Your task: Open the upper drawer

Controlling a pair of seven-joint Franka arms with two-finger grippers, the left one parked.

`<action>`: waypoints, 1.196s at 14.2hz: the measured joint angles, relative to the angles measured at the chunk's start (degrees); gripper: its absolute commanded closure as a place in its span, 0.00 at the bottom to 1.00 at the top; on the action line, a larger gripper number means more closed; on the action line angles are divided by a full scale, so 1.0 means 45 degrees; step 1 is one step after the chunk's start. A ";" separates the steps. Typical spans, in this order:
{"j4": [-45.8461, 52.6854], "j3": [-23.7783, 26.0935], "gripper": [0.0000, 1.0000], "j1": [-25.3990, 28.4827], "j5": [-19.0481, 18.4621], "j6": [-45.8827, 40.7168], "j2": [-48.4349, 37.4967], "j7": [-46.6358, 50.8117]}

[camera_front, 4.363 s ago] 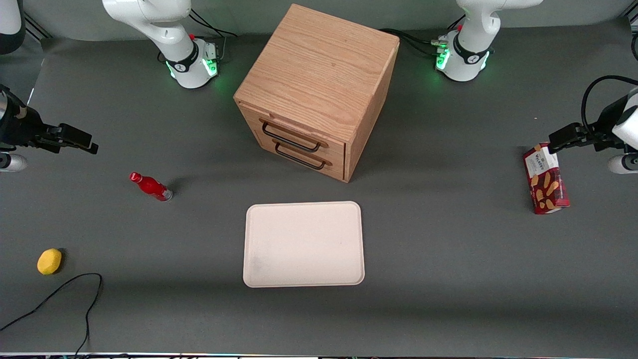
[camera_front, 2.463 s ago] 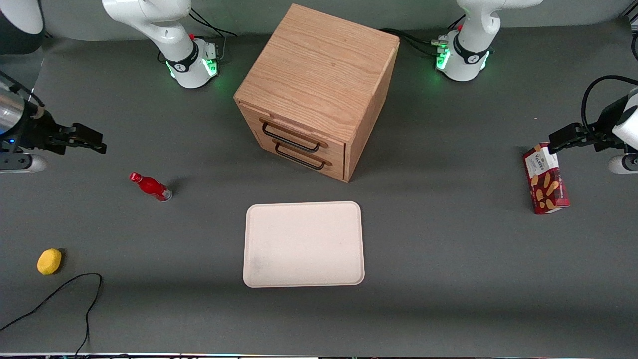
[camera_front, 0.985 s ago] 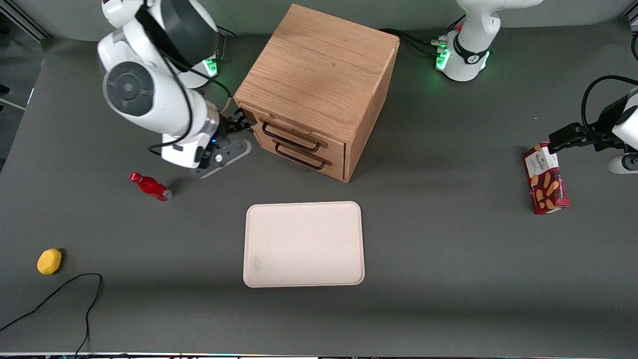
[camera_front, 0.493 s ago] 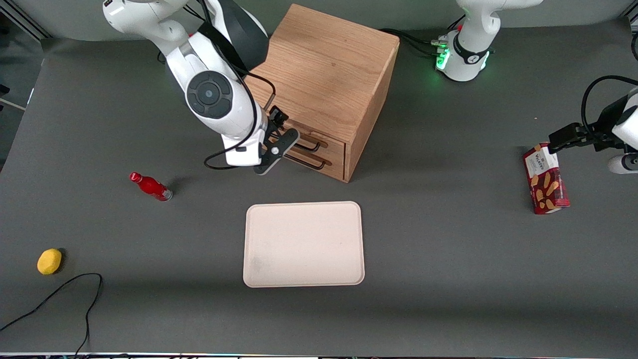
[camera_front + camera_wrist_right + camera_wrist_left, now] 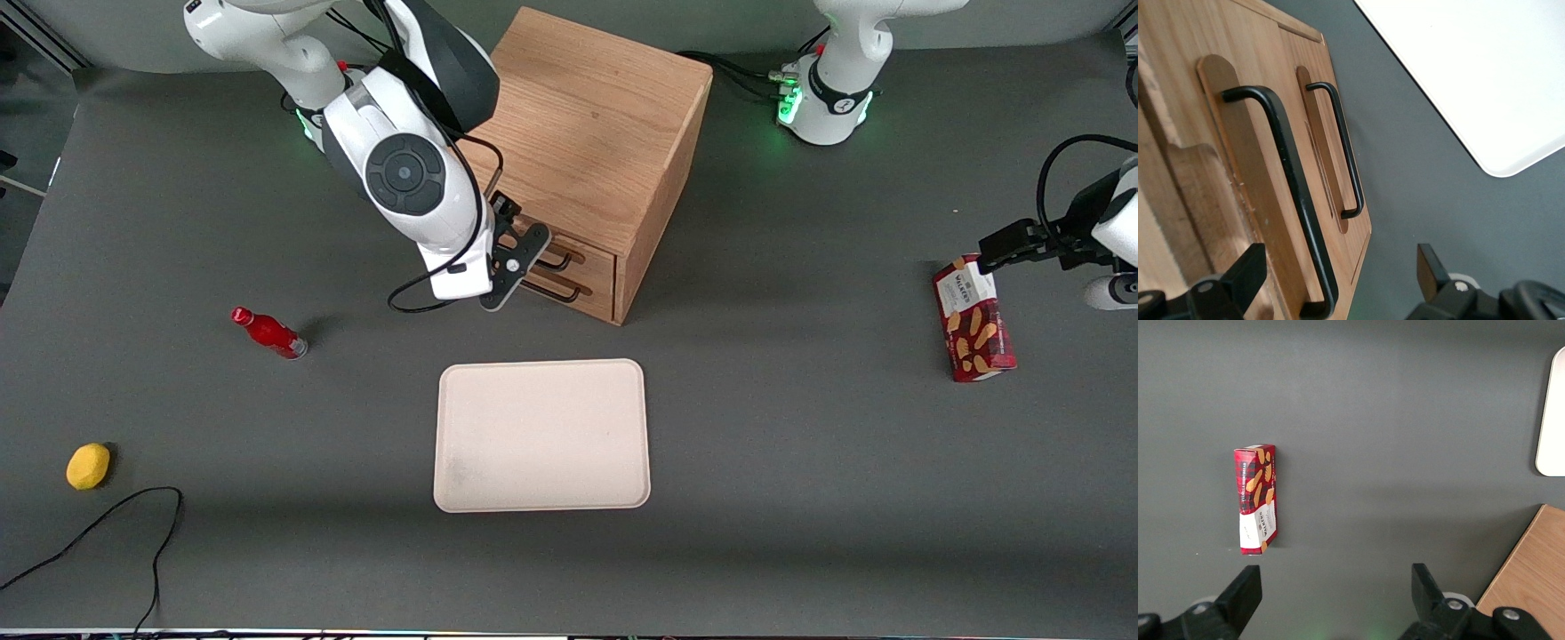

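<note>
The light-oak cabinet point(image 5: 578, 116) stands at the middle of the table, its two drawers facing the front camera. The upper drawer point(image 5: 594, 252) looks shut; my arm hides most of its black bar handle point(image 5: 562, 261). The lower drawer's handle point(image 5: 556, 292) shows below it. My right gripper point(image 5: 523, 240) hovers in front of the drawer fronts, at the handles' end toward the working arm's side. In the right wrist view the gripper point(image 5: 1338, 267) is open, with the upper handle point(image 5: 1288, 180) between its fingers point(image 5: 1248, 267) and untouched. The lower handle point(image 5: 1341, 150) lies farther off.
A white tray point(image 5: 542, 436) lies on the table nearer the front camera than the cabinet, also in the right wrist view point(image 5: 1485, 73). A red bottle point(image 5: 268, 332), a yellow fruit point(image 5: 88, 466) and a cable point(image 5: 107, 533) lie toward the working arm's end. A biscuit box point(image 5: 972, 318) lies toward the parked arm's end.
My right arm has swung in from the working arm's end of the table to the cabinet front. In the last half second the gripper slid a little along the handles. The drawers have not moved.
</note>
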 measured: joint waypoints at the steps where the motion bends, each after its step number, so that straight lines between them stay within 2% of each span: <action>1: -0.0020 0.0000 0.00 0.0008 0.0000 0.0001 0.0082 -0.0004; 11: -0.0154 -0.0101 0.00 -0.0015 0.0330 0.0089 0.0283 -0.0015; 17: -0.0187 -0.0246 0.00 -0.0095 0.1000 0.0067 0.0370 -0.0065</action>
